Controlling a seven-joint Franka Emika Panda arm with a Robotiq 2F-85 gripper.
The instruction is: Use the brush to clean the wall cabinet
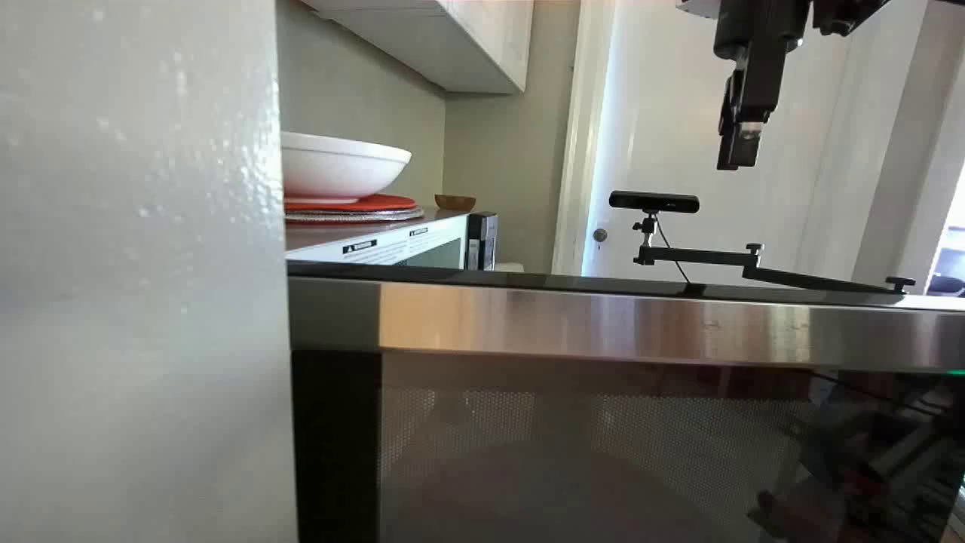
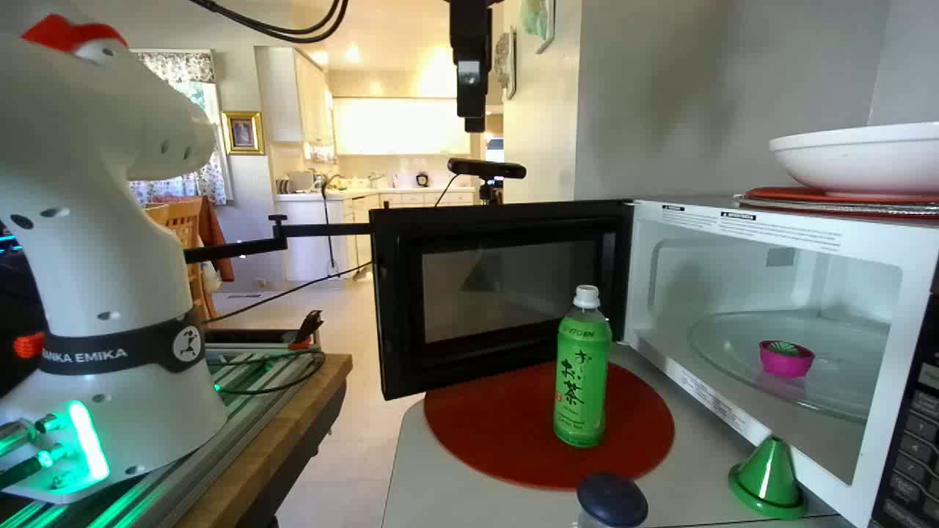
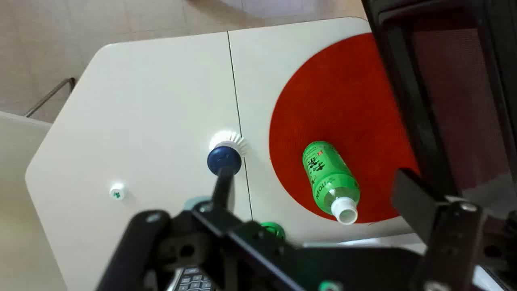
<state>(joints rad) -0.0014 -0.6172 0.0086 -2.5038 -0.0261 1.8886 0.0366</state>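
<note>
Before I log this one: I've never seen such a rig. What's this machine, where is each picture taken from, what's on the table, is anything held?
The white machine is a robot arm; its gripper hangs open and holds nothing. Two pictures are exterior views from different places; the wrist view looks down past the gripper. On the table are a blue-topped brush, a white cap-like piece, a green cone, and a red mat bearing a green bottle. Also visible: an open microwave and the wall cabinet.
</note>
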